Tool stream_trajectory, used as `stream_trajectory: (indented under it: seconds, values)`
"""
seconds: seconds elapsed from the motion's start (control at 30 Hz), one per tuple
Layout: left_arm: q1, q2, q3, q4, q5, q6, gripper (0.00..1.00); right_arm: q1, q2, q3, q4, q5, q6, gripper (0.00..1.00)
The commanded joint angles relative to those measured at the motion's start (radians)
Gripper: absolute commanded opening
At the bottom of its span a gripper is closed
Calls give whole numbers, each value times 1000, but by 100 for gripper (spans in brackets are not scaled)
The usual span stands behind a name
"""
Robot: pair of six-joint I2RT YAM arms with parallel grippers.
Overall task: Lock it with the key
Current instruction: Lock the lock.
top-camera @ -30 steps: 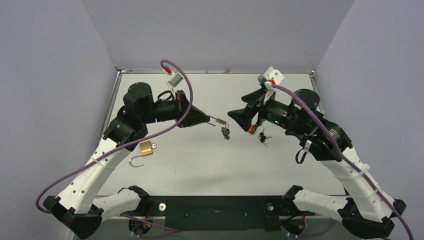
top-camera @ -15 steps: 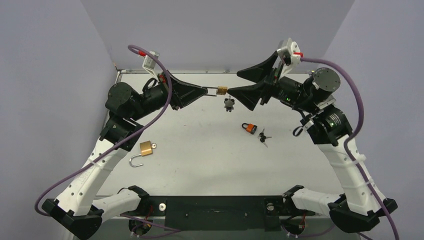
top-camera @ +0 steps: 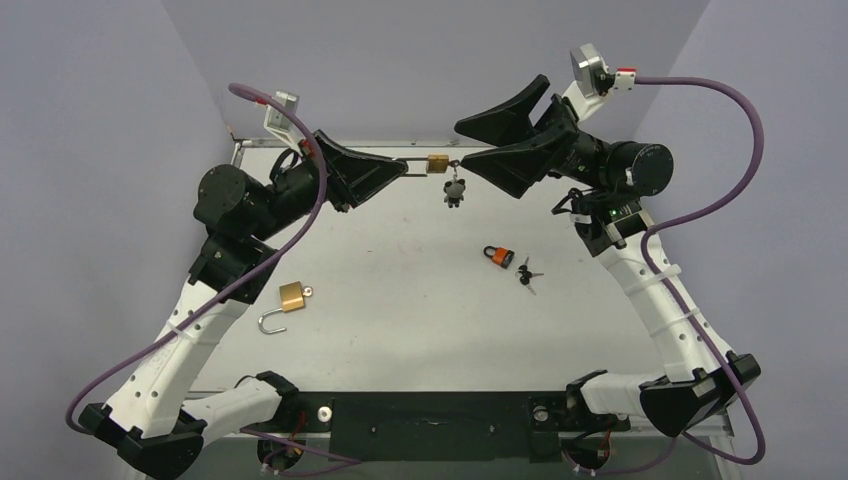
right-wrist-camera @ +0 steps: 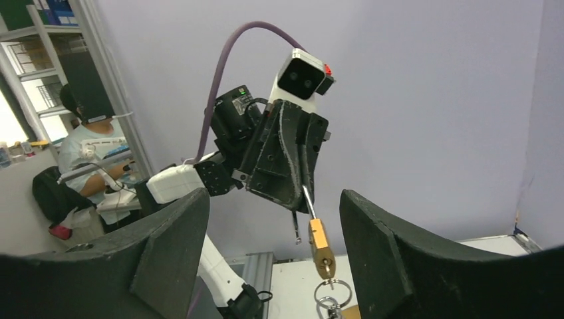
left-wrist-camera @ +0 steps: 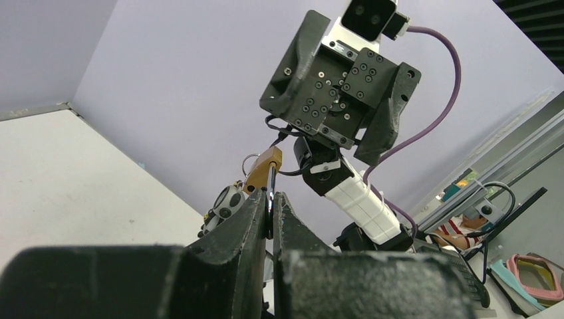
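Observation:
My left gripper (top-camera: 408,166) is shut on the shackle of a small brass padlock (top-camera: 437,163) and holds it high above the far part of the table. A key sits in the padlock's keyhole. A key ring with a panda charm (top-camera: 456,191) hangs from it. In the left wrist view my fingers (left-wrist-camera: 256,216) pinch the shackle below the padlock (left-wrist-camera: 263,169). My right gripper (top-camera: 462,150) is open, facing the padlock, its tips just right of it. In the right wrist view the padlock (right-wrist-camera: 319,242) hangs between my spread fingers (right-wrist-camera: 392,252), touching neither.
A second brass padlock (top-camera: 291,296) with an open shackle lies on the table's left side. An orange and black padlock (top-camera: 499,256) and a bunch of dark keys (top-camera: 527,274) lie right of centre. Grey walls close in on three sides.
Both arms rose and swung toward the back. The left carried the padlock and charm upward. The right left the orange padlock on the table and now faces the held padlock, open.

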Motion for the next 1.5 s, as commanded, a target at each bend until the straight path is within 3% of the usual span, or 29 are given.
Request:
stream_trajectory:
  seconds: [0.0,0.23,0.3,0.63,0.97,1.37,1.47]
  values:
    - [4,-28,61,45,-46,-12,0,16,-14,-10,116,-33,50,66]
    - [3,-18,77,55,-21,-25,0,39,-45,28,-323,59,-307,66]
    - [3,-15,77,55,-18,-27,0,43,-41,44,-372,93,-355,66]
    - [3,-10,76,37,-28,-27,0,92,-30,79,-478,121,-455,64]
    - [5,3,84,36,-27,-37,0,106,-34,69,-479,119,-460,44]
    - [17,10,67,49,-15,-54,0,118,-34,56,-419,106,-410,39]
    - [18,11,63,57,-14,-60,0,124,-33,54,-419,103,-408,29]
